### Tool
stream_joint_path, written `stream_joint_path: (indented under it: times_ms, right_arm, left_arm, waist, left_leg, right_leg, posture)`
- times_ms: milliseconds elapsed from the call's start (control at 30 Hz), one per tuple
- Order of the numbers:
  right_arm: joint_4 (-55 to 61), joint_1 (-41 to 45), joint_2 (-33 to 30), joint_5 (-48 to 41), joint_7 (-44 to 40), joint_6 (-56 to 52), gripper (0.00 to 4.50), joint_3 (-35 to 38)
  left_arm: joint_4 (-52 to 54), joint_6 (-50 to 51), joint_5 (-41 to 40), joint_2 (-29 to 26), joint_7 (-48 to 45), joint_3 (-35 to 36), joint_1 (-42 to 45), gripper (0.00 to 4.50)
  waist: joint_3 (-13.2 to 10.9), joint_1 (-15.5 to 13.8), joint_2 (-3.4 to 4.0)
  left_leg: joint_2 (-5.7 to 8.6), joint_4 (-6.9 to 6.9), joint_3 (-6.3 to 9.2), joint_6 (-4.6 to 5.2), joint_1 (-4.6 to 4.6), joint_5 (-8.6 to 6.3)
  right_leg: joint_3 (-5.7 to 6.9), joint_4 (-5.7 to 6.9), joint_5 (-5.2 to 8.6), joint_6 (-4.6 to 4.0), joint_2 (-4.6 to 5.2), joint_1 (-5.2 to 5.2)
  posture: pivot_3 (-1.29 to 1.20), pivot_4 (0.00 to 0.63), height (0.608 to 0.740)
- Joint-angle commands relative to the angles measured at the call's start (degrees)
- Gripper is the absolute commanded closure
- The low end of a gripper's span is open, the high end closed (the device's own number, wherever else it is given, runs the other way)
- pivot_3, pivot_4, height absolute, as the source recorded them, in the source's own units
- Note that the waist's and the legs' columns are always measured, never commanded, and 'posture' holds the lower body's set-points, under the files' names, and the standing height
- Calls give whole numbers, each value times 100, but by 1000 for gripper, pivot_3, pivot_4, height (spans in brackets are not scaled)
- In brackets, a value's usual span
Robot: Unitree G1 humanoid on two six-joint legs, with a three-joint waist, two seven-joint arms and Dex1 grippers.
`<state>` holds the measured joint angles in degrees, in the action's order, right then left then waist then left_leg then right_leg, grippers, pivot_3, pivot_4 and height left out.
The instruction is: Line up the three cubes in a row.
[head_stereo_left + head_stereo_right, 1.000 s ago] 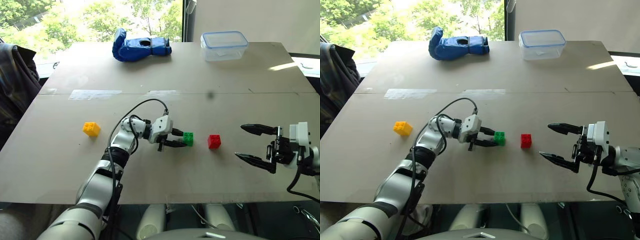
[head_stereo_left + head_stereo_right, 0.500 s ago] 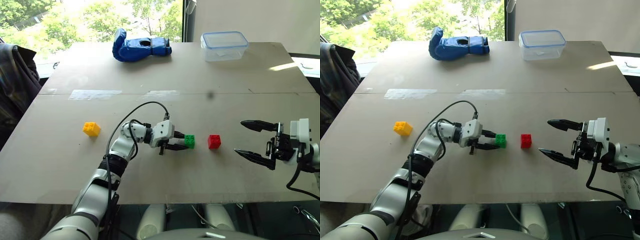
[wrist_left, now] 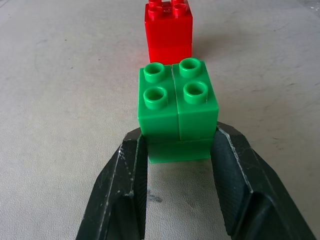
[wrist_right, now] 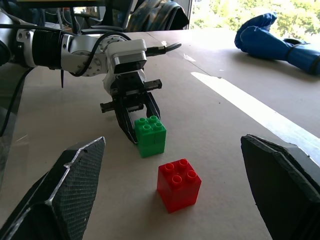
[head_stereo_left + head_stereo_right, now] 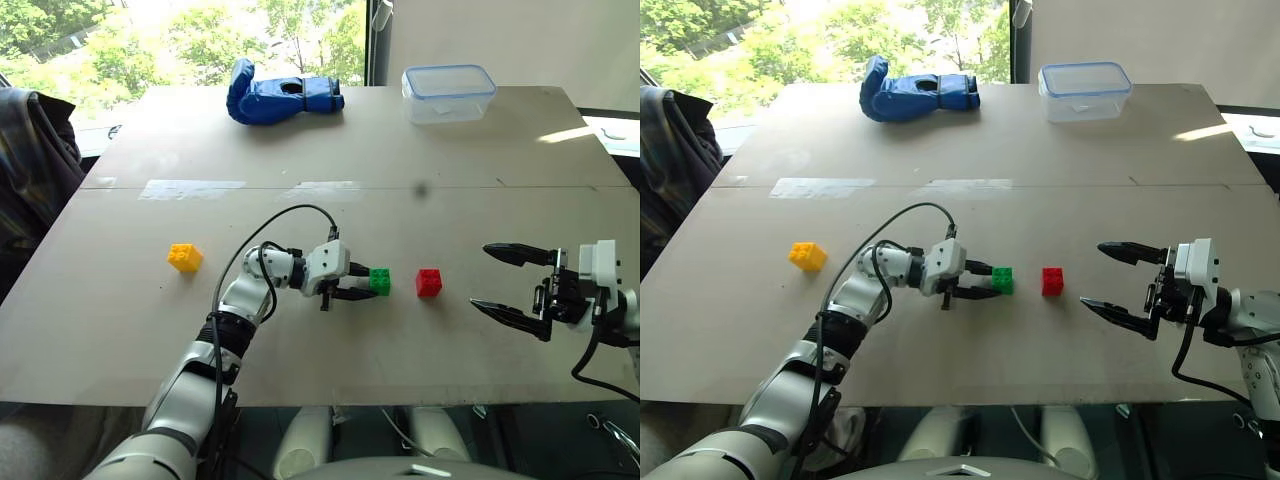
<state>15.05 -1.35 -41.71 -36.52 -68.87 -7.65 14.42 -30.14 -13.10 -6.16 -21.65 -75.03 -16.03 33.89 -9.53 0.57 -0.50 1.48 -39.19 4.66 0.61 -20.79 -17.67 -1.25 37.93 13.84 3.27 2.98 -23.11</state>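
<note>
Left gripper [image 5: 362,284]: low over table, reaching rightward, pinching green cube [image 5: 380,281]. Right gripper [image 5: 508,284]: raised, level, jaws spread wide, facing red cube [image 5: 429,282].

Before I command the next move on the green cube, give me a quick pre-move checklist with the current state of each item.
1. Left claw shut on the green cube, fingers on its two opposite sides: ok.
2. Green cube square in the grip, studs up, not tilted: ok.
3. Gap between green cube and red cube, not touching: ok.
4. Right claw open and clear of the red cube: ok.
5. Yellow cube in the row: not ok, it sits far off on the left side of the table.
6. Green cube resting on the table or lifted: resting on the table.
</note>
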Motion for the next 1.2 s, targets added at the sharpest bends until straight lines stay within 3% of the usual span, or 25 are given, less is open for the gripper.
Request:
stream_joint_path:
  times_ms: [33,233,300,967,1133,1200]
  right_arm:
    - [87,19,0,-48,-26,91,0,96]
    - [97,24,-31,-58,-34,59,0,82]
    - [86,34,-35,-52,-40,54,0,71]
    - [-35,16,-62,-26,-170,98,0,110]
    - [-59,31,-54,-14,-176,122,0,116]
    - [-74,24,-62,-8,-188,135,0,130]
  left_arm:
    - [-1,142,197,-18,120,-115,-90,3297]
    - [5,205,109,28,162,-65,-98,3297]
    - [-26,125,174,27,229,-74,-87,2275]
    - [215,451,27,-8,162,-30,-271,2275]
    - [291,541,54,-16,159,-47,-319,775]
    - [346,641,39,-29,132,-56,-353,775]
  waist:
    - [0,-3,0]
    - [0,-5,0]
    - [0,-5,0]
    - [1,7,2]
    - [1,8,2]
    - [1,8,2]
  left_leg:
    - [0,0,0,0,0,0]
    - [1,-1,3,0,3,0]
    - [1,-1,6,0,4,0]
    - [0,0,8,0,4,0]
    - [0,0,8,0,5,0]
    - [0,0,8,0,4,0]
  right_leg:
    - [0,0,0,0,0,0]
    - [2,-1,0,0,0,5]
    - [4,-2,0,0,0,8]
    - [6,-4,1,0,0,8]
    - [6,-4,1,0,0,8]
    - [6,-4,1,0,0,8]
  posture:
    - [0,150,740]
    - [0,150,740]
    - [0,150,740]
    - [0,150,740]
    - [0,150,740]
    - [0,150,740]
